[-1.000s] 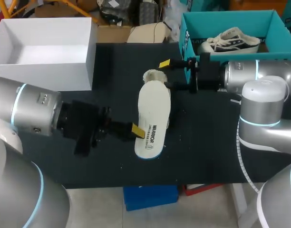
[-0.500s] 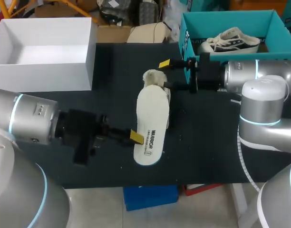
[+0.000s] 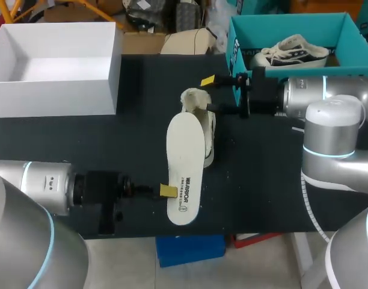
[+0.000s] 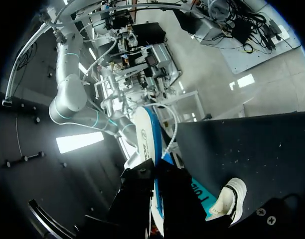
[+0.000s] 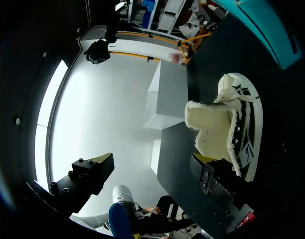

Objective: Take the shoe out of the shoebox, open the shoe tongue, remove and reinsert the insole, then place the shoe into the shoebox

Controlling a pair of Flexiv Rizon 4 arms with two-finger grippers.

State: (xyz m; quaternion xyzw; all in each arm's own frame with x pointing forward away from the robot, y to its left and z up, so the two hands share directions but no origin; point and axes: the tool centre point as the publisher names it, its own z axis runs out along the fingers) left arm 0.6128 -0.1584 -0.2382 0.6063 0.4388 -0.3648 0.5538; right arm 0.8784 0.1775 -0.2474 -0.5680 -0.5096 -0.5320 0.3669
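One black table bears one white box and one teal shoebox, in which lies the spare shoe, one of two shoes. The other shoe lies mid-table, partly covered by the single insole. The left gripper pinches the insole's edge, and the right gripper stands spread at the shoe's fleecy opening.

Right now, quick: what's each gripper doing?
Left gripper: shut on the insole.
Right gripper: open, beside the shoe.
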